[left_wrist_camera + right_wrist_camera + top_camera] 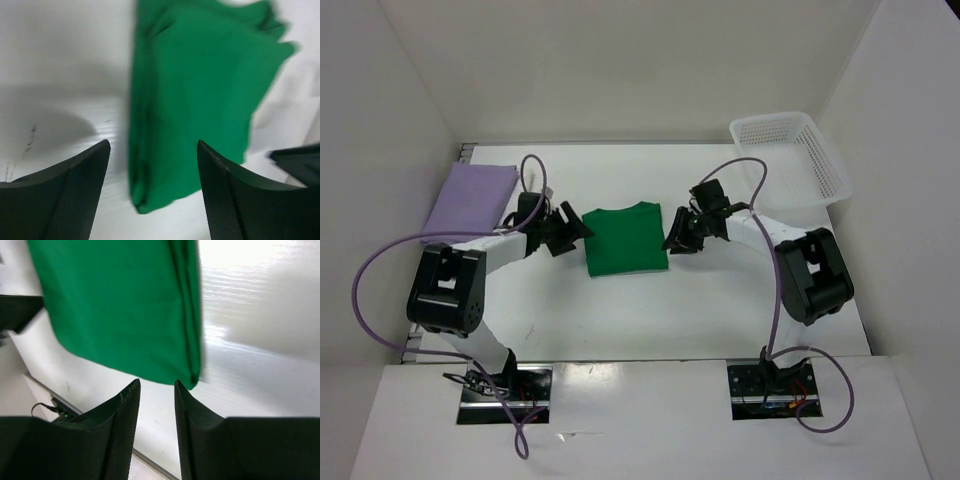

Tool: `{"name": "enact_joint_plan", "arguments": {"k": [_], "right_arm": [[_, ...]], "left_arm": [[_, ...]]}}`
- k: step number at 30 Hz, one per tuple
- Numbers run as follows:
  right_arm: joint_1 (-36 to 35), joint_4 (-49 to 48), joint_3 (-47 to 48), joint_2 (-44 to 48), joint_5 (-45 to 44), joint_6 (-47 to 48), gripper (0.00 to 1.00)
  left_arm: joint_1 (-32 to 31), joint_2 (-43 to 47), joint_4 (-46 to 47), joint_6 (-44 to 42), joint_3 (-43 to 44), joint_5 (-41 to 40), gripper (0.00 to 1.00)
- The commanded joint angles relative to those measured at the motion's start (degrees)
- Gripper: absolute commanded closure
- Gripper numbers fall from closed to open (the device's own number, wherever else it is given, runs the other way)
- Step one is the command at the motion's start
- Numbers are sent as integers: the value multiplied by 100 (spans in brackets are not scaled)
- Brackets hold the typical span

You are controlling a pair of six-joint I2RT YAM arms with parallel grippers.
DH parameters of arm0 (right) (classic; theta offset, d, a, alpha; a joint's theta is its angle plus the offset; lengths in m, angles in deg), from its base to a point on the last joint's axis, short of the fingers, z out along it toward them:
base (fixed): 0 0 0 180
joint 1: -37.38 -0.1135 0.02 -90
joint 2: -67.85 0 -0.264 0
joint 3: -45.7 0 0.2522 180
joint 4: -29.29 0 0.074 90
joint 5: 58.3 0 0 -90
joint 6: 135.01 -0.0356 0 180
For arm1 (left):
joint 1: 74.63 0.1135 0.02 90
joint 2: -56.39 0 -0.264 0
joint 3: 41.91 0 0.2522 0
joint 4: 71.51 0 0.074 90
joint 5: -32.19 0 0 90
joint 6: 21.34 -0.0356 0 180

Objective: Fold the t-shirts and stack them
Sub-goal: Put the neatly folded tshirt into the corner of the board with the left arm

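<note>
The bright green t-shirt (pixel 625 238) lies folded flat on the white table, mid-table. My left gripper (pixel 580 230) is at its left edge, open and empty. In the left wrist view the green shirt (pixel 200 85) lies just beyond the gripper (pixel 152 145), its folded corner between the wide-apart fingers. My right gripper (pixel 671 238) is at the shirt's right edge. In the right wrist view the jaws (pixel 156 383) stand a narrow gap apart and hold nothing, just short of the green shirt's (pixel 120 305) folded corner. The lavender t-shirt (pixel 470 195) lies folded at the back left. The white shirt is out of view.
A white plastic lattice basket (pixel 790 160) stands at the back right corner. White walls close in the table at the back and both sides. The left arm's purple cable (pixel 380 260) loops out over the left side of the table.
</note>
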Motion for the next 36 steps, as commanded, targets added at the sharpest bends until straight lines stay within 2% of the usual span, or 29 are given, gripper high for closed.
{"name": "enact_joint_plan", "arguments": {"k": [1, 4, 6, 9, 11, 12, 13, 15, 16, 18, 22, 25, 28, 29, 31, 32, 33, 34, 35, 36], "right_arm": [[-21, 20, 251, 490, -62, 43, 60], [-21, 20, 251, 701, -9, -9, 59], [-21, 20, 251, 859, -9, -9, 59], [110, 20, 198, 1070, 52, -71, 59], [172, 20, 146, 1185, 52, -124, 59], [233, 20, 146, 1238, 52, -124, 58], [233, 20, 85, 1351, 104, -124, 58], [391, 20, 32, 1457, 105, -124, 58], [444, 20, 31, 1545, 166, -124, 58], [524, 20, -30, 1598, 166, -124, 58], [637, 73, -153, 1800, 219, -124, 58], [638, 134, -214, 1801, 342, -62, 58], [638, 134, -267, 1722, 491, -9, 58], [638, 134, -267, 1643, 492, 51, 58], [638, 134, -267, 1555, 632, 122, 58], [638, 134, -215, 1485, 632, 122, 58], [638, 134, -215, 1484, 684, 175, 58], [638, 134, -162, 1415, 685, 175, 58], [638, 134, -162, 1362, 737, 227, 58], [638, 134, -162, 1361, 799, 228, 58]], "left_arm": [[30, -372, 40, -95, -146, 144, 23], [30, -829, 102, -95, -6, 354, 31], [30, -1180, 155, -34, 55, 584, 32], [-443, -1663, 644, 80, 275, 889, 32], [-637, -1980, 709, 142, 661, 1058, 38], [-717, -2226, 709, 229, 828, 1111, 55], [-770, -2280, 787, 308, 968, 1111, 66], [-770, -2211, 841, 493, 1380, 1111, 85], [-770, -2150, 745, 494, 1618, 1051, 88], [-770, -2053, 316, 442, 2528, 972, 92], [-551, -1824, 146, 545, 3647, 988, 94], [-86, -1526, 85, 617, 4062, 1050, 94], [669, -1088, 67, 669, 3977, 1111, 94], [1133, -946, 137, 670, 3871, 1111, 94], [1636, -413, 295, 757, 3179, 1007, 90], [2143, -200, 487, 810, 2828, 902, 85], [2392, 229, 489, 810, 2033, 718, 77], [2620, 459, 585, 941, 1572, 333, 51], [3040, 661, 760, 1247, 1089, 155, 35], [3184, 838, 709, 1415, 658, -38, 23]]}}
